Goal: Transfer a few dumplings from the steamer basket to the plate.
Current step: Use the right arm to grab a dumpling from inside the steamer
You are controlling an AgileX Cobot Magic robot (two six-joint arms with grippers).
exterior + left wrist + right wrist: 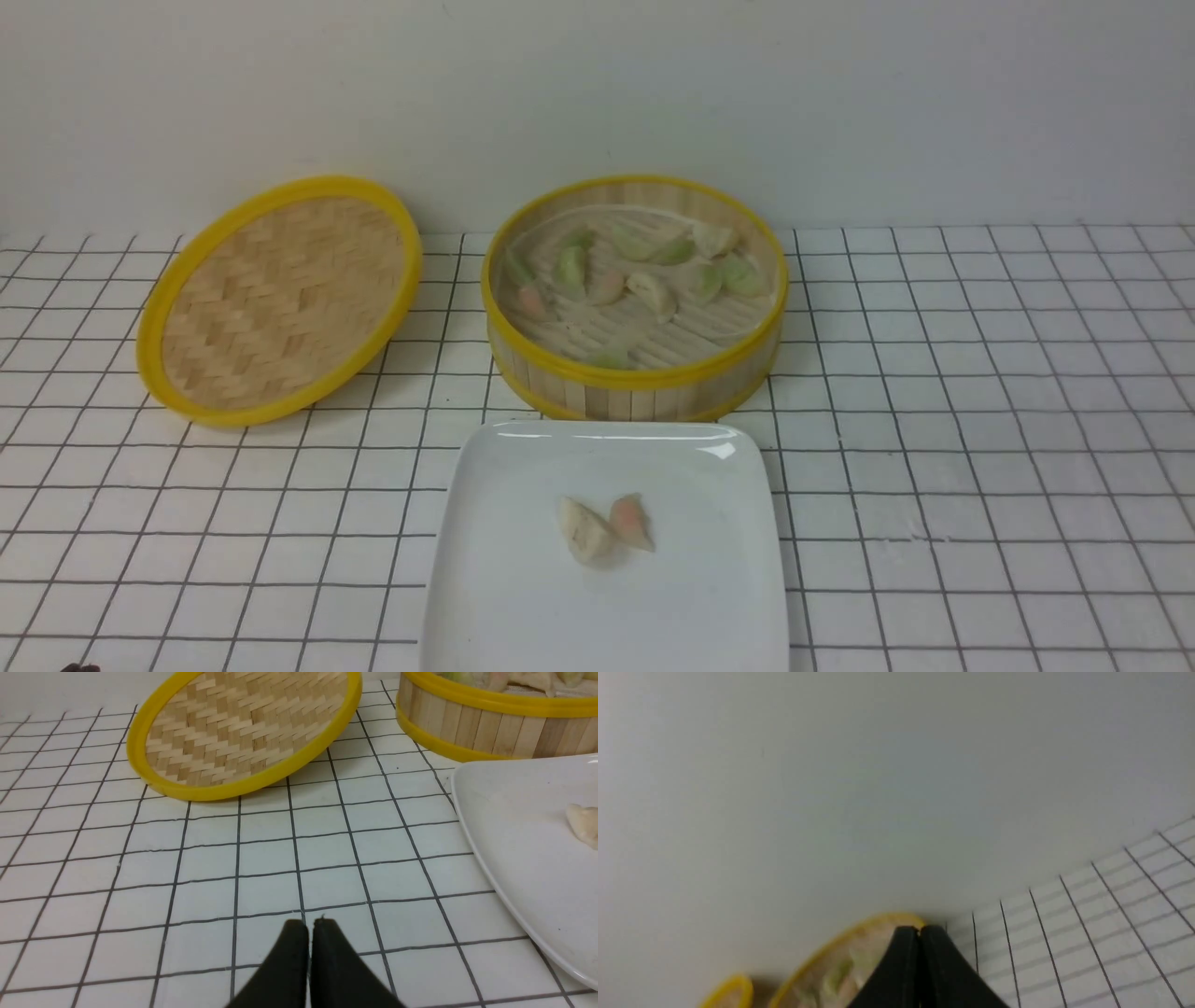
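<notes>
White wall: plain upright surface (597, 93) spanning the far side of the work area.
White tabletop: flat surface (980, 420) marked with a grid of thin dark lines; supports plate, basket and lid.
Plate: glossy white rounded square (504, 616) with a shallow raised rim, set on the near side of the steamer basket; its near edge runs out of the front view. Two dumplings rest on it.
Steamer basket: round bamboo body with slatted walls and yellow rim bands (630, 377), standing open-side up beyond the plate.
Lid: woven bamboo disc (280, 299) with a yellow rim, located left of the basket and apart from it, woven face visible.
Left gripper: jaws closed together (309, 924), fingertips side by side, nothing grasped; positioned over the tabletop.
Right gripper: jaws closed together (919, 931), nothing grasped; the basket appears blurred behind the fingertips in the right wrist view.
Dumplings in basket: several green, cream and pinkish pieces (652, 295) spread over the slatted floor; exact count cannot be told.
Cream dumpling on plate: folded piece (585, 532) near the middle of the front view.
Pinkish dumpling on plate: folded piece (630, 521) immediately right of the cream one; contact between them cannot be confirmed.
</notes>
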